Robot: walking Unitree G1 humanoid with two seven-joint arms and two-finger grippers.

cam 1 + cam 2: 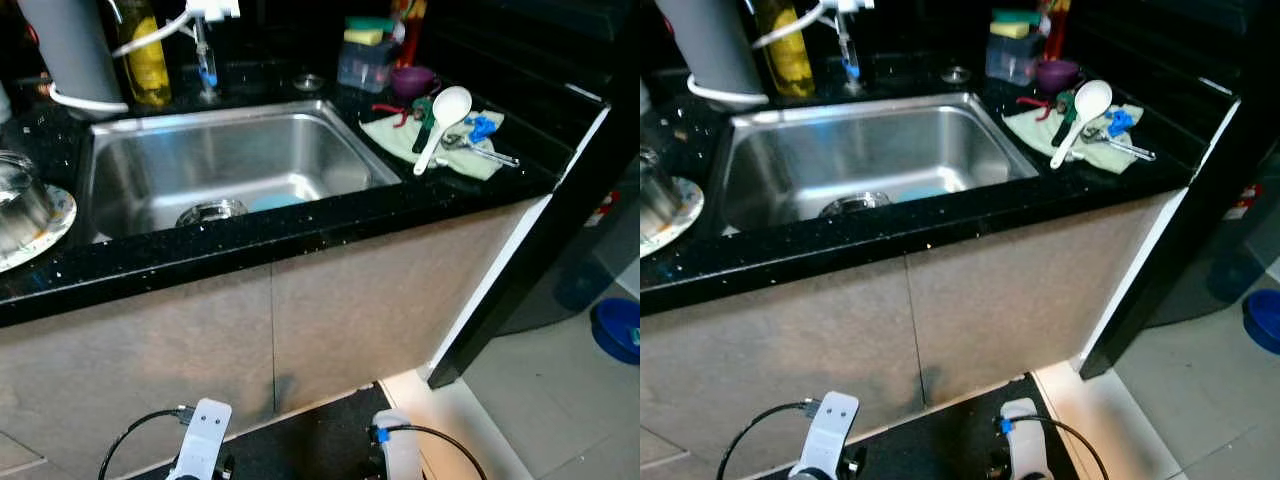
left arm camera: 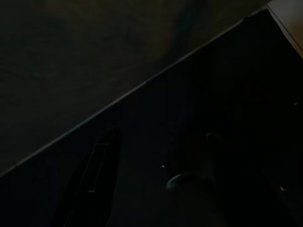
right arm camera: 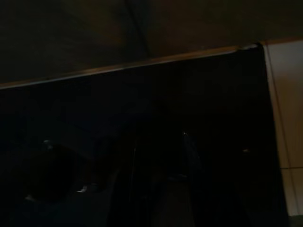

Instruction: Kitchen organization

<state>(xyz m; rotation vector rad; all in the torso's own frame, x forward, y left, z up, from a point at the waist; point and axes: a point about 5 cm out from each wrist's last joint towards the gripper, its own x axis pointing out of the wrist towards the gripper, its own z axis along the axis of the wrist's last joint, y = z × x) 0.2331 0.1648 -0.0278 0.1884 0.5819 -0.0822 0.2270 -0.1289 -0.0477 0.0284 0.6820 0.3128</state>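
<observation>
Currently both arms hang low in front of the cabinet; only the wrists show at the bottom edge of the head views, left arm (image 1: 203, 440) and right arm (image 1: 397, 450), cables attached. Fingers are cut off there. Left wrist view is very dark: one black finger (image 2: 97, 179) is faintly visible over a dark floor, the other can't be made out. Right wrist view is darker still, so can't tell if either gripper is open or closed.

Stainless sink (image 1: 330, 135) sits in the black countertop (image 1: 300, 230), with a drain (image 1: 210, 211) and something pale blue (image 1: 275, 202) at the bottom, identity unclear. Right of the sink: a light cloth (image 1: 395, 140) carrying a white spoon (image 1: 442, 122) and several small utensils, too small to name. Behind it, a clear container (image 1: 365, 65) with sponges on top and a purple cup (image 1: 412, 80). At far left, a plate (image 1: 55, 225) holding a metal pot (image 1: 18, 200), cropped by the frame. Yellow bottle (image 1: 147, 60) stands behind the sink, top cut off.
</observation>
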